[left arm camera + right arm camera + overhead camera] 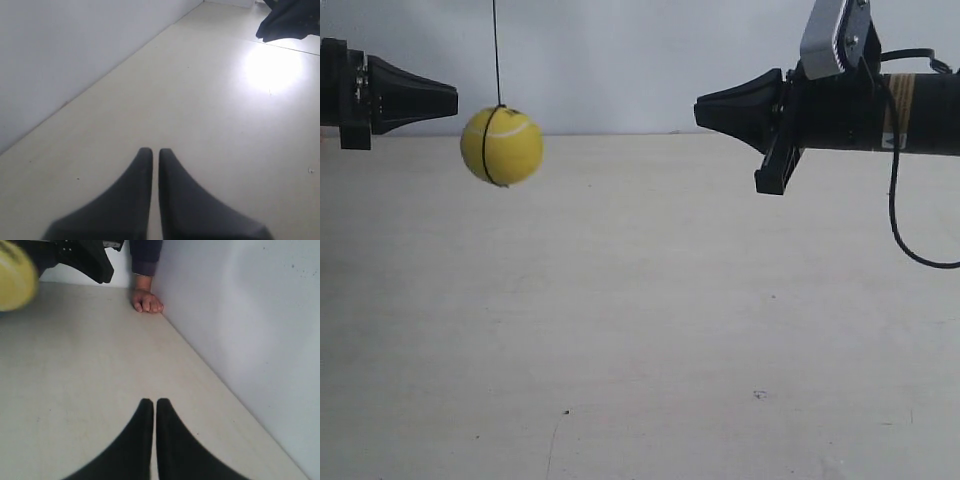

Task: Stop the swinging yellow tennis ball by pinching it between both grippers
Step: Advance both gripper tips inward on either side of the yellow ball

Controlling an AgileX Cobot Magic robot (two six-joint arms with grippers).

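Right wrist view: yellow tennis ball [12, 277] blurred, cropped by edge; string [497, 50] cut at exterior view's top.

Left gripper [151, 150] closed, right gripper [150, 401] closed, both level, well apart

Left end effector [155, 151] is showing two matte black tapered jaws with rounded tips. Right end effector [154, 401] is looking the same. Arm at the exterior view's right [930, 125] is showing a black cylinder body, a tan band, a silver-grey box [835, 38] at its 12 o'clock and a thin black cable [892, 200] looping at 6 o'clock. Arm at the exterior view's left [345, 92] is showing blocky black housing.
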